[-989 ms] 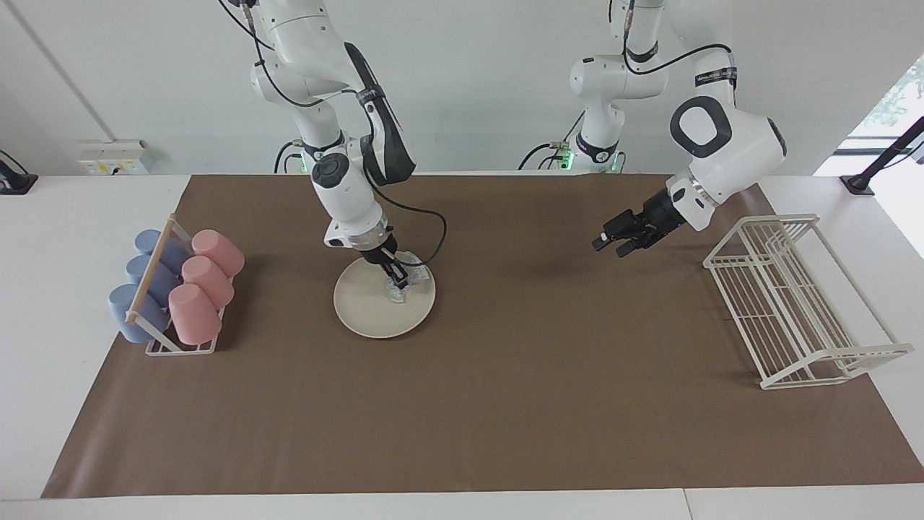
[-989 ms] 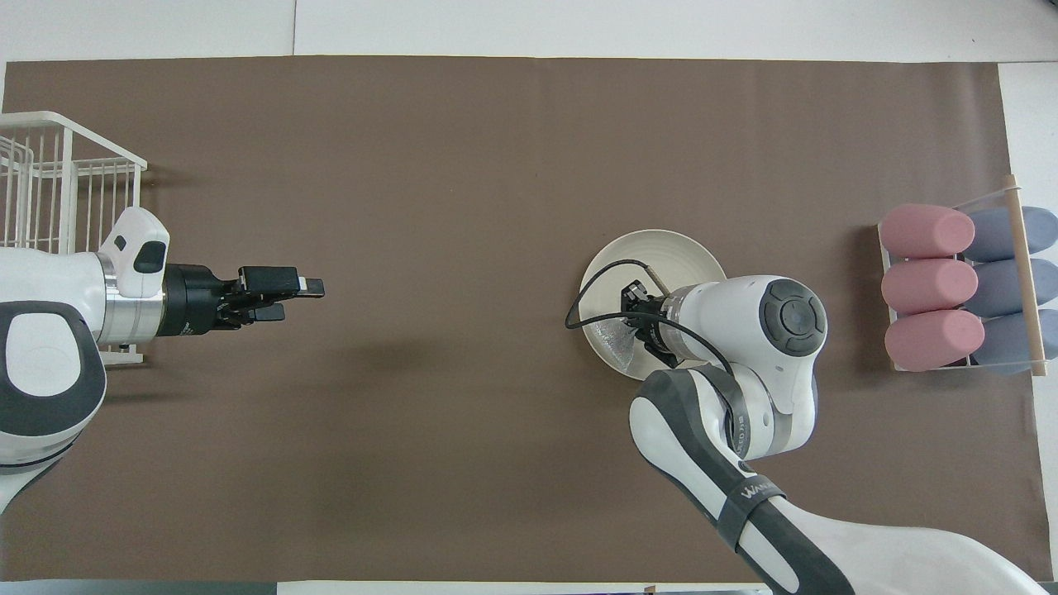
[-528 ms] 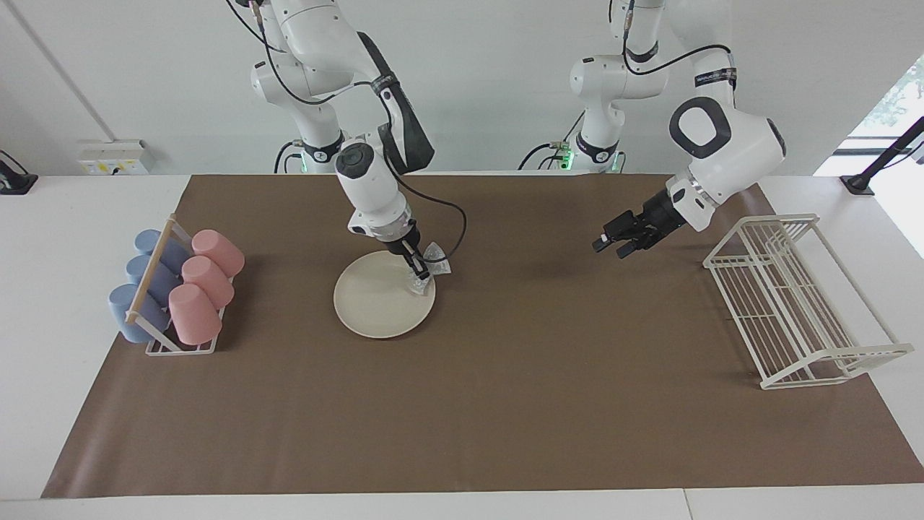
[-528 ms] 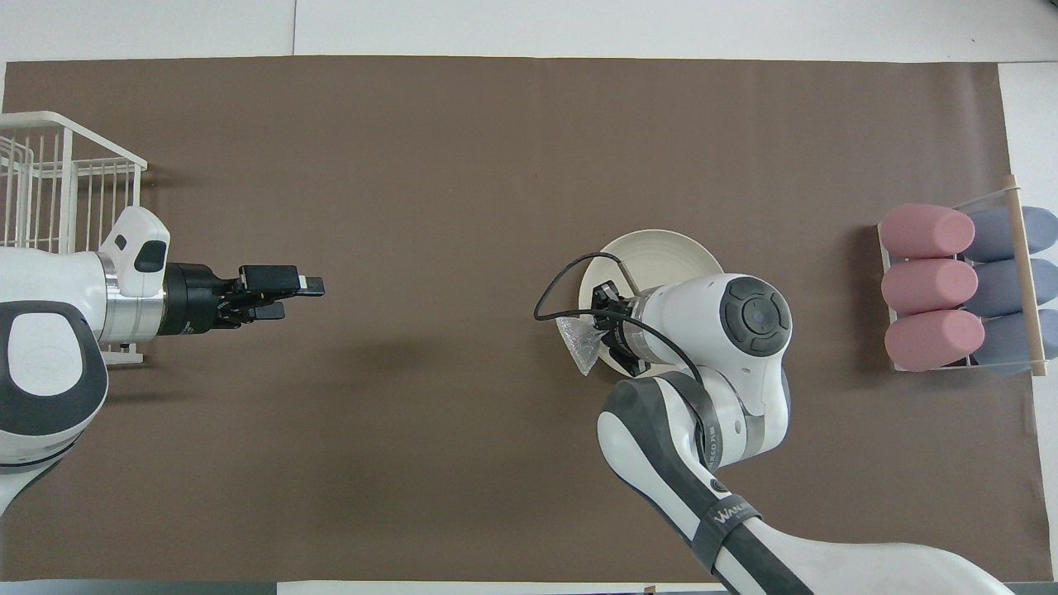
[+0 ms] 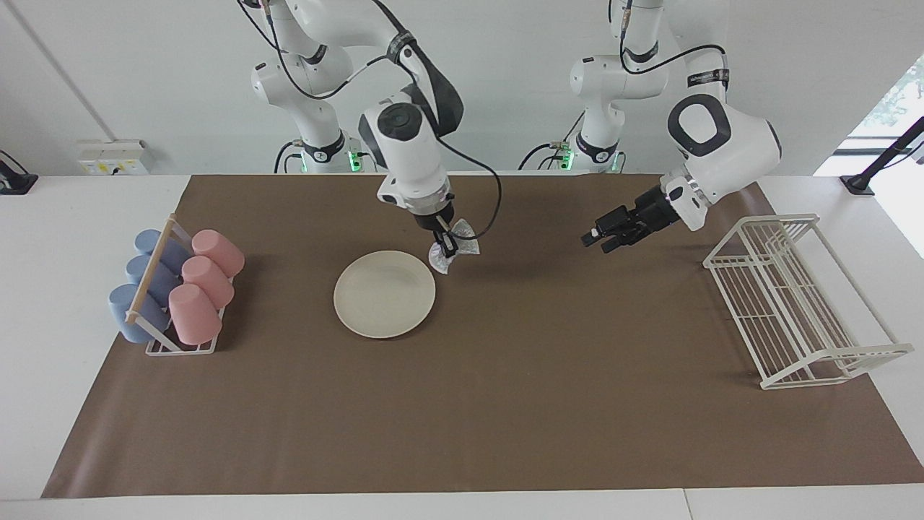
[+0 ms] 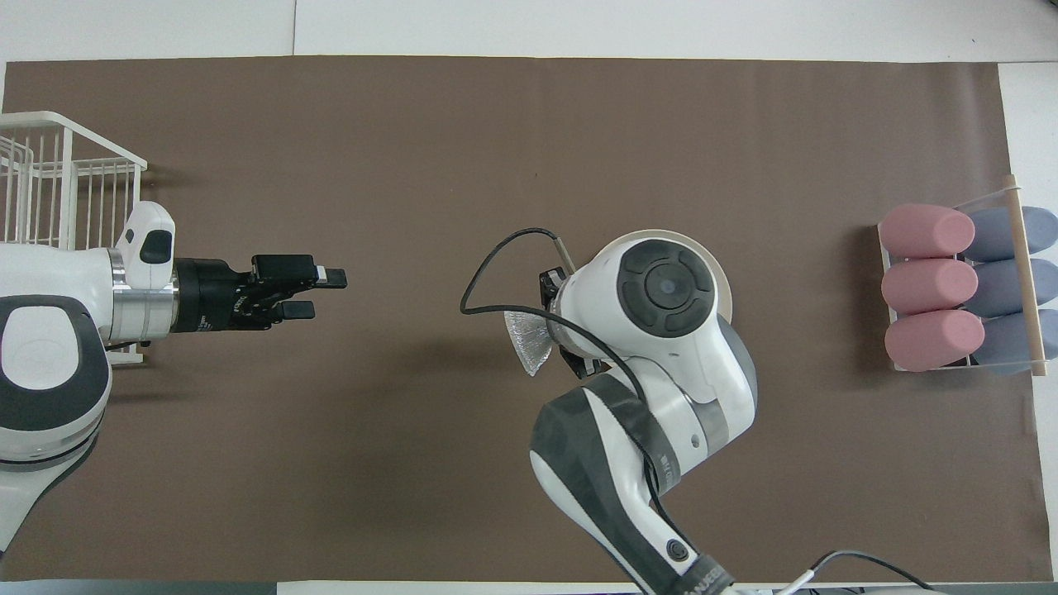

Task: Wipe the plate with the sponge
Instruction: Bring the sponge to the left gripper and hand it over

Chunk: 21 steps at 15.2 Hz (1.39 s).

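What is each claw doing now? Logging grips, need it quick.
Left claw: open, empty, over the mat.
Right claw: shut on the sponge, beside the plate.

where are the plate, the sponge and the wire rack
plate (image 5: pixel 384 295), facing view, bare centre of the dish
sponge (image 5: pixel 442 259), facing view, lower hanging corner
wire rack (image 5: pixel 794 315), facing view, slatted base
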### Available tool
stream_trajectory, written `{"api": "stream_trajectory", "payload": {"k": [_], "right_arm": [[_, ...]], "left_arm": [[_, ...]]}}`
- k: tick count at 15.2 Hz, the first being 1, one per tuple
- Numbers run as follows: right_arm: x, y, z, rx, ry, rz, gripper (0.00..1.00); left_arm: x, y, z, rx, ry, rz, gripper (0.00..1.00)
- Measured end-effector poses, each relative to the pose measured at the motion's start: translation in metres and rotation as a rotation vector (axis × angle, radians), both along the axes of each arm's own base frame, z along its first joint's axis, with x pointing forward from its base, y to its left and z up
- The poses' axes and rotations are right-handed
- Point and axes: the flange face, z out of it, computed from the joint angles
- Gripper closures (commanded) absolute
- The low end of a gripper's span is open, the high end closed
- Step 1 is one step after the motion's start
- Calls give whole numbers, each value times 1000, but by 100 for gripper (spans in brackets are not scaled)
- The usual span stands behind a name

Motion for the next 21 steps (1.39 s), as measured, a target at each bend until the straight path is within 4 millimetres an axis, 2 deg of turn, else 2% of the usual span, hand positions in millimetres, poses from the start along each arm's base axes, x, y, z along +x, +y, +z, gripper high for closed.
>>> {"api": "stream_trajectory", "payload": {"k": [2, 3, 7, 10, 13, 14, 15, 19, 21], "right_arm": [[-12, 34, 25, -6, -9, -17, 100], [-14, 43, 33, 0, -11, -35, 100], [-8, 53, 58, 7, 3, -116, 100], [-9, 67, 74, 20, 5, -153, 100], [-9, 74, 74, 23, 7, -161, 100], [-8, 75, 73, 23, 8, -161, 100], [-8, 75, 72, 23, 8, -161, 100], [-7, 75, 72, 23, 8, -162, 100], [-7, 75, 72, 24, 7, -162, 100]], "left_arm": [[-3, -16, 5, -94, 34, 0, 0], [-5, -21, 7, -136, 51, -4, 0], [-14, -43, 12, -225, 80, -51, 0], [-21, -72, 16, -284, 55, -99, 0], [-27, -85, 17, -299, 23, -147, 0], [-29, -85, 17, -300, 18, -156, 3], [-30, -85, 16, -301, 14, -161, 15], [-32, -85, 15, -303, 8, -170, 100], [-32, -84, 15, -303, 5, -170, 100]]}}
